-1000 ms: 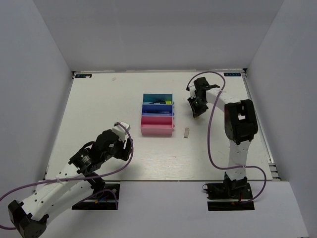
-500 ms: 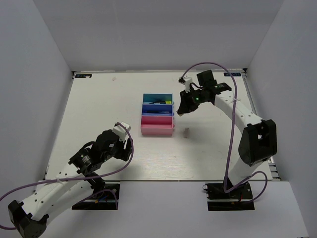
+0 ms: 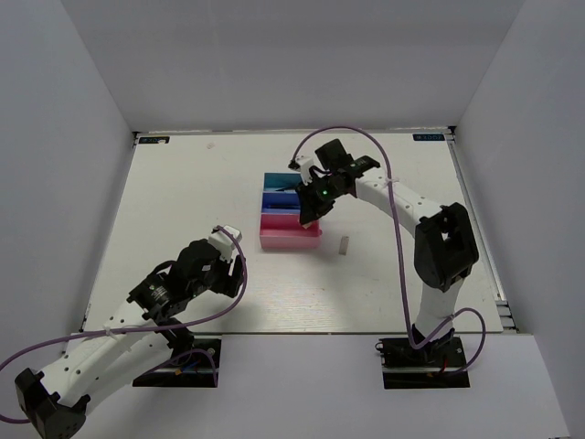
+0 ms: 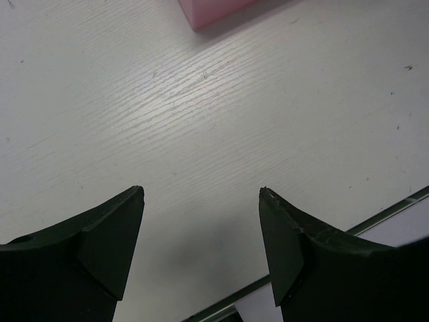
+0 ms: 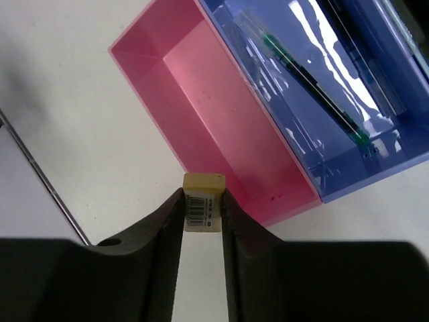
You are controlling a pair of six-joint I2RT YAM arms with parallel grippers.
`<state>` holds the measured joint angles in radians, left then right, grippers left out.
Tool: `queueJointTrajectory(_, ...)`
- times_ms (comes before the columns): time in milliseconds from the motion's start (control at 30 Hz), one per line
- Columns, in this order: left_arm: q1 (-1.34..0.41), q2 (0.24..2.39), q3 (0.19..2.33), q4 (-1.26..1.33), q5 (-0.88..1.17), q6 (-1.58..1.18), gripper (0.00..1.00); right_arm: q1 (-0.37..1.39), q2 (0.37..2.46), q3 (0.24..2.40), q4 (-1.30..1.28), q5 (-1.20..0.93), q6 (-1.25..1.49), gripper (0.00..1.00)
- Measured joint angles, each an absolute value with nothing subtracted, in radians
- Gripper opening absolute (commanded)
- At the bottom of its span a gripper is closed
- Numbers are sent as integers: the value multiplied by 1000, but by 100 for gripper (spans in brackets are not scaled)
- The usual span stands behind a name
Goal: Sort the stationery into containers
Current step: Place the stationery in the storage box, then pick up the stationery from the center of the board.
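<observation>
The small beige eraser with a barcode label is clamped between your right fingers, above the right end of the pink rectangular plastic bin and close to its rim. The blue bin joined to it holds a thin dark pen. A second whitish eraser lies on the white tabletop just right of the pink bin, with bare room around it. Your right arm reaches forward, then bends left across to the bins. Your left fingers gape over bare tabletop by the near edge, and your left arm is folded low.
</observation>
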<state>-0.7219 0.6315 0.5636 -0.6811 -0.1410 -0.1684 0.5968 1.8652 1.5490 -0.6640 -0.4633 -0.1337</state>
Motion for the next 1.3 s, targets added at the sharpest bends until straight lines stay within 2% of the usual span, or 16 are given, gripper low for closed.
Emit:
queueJointTrajectory(100,-722,632,564,-681,-141,-165,79,610,1871,1556,-669,-420,-133,54)
queueJointTrajectory(267,-722,631,564,-682,-137,-165,79,619,1872,1558,-684,-372,-141,55)
queueJointTrajectory(333,-722,631,564,-682,-137,-165,79,621,1873,1562,-688,-364,-142,42)
queueJointTrajectory(367,-722,631,564,-682,-137,-165,79,622,1873,1567,-691,-363,-145,28)
queueJointTrajectory(400,-722,631,564,-682,-137,-165,79,622,1873,1571,-692,-361,-148,0)
queueJointTrajectory(567,-722,626,564,-682,-137,-165,79,617,1826,1511,-657,-338,-191,0)
queueJointTrajectory(600,-722,624,564,-682,-138,-165,79,614,1784,1460,-647,-328,-215,2)
queueJointTrajectory(667,-722,620,564,-682,-137,-165,79,601,1679,1349,-624,-311,-286,18)
queueJointTrajectory(700,-722,618,564,-682,-137,-165,79,591,1620,1291,-609,-307,-333,43)
queueJointTrajectory(733,-722,618,564,-682,-136,-165,79,580,1558,1231,-589,-304,-381,54)
queueJointTrajectory(800,-722,618,564,-682,-132,-164,79,555,1463,1144,-583,-286,-473,67)
queueJointTrajectory(933,-722,619,564,-682,-125,-163,79,514,1425,1077,-565,-240,-561,69)
queueJointTrajectory(1067,-722,619,564,-682,-120,-161,79,502,1509,1077,-569,-147,-499,47)
queueJointTrajectory(1133,-722,619,564,-682,-119,-161,79,504,1591,1117,-602,-105,-417,43)
queueJointTrajectory(1267,-722,621,564,-683,-118,-161,79,505,1729,1197,-640,-86,-213,42)
queueJointTrajectory(1300,-722,621,564,-683,-119,-161,79,505,1746,1213,-656,-88,-161,45)
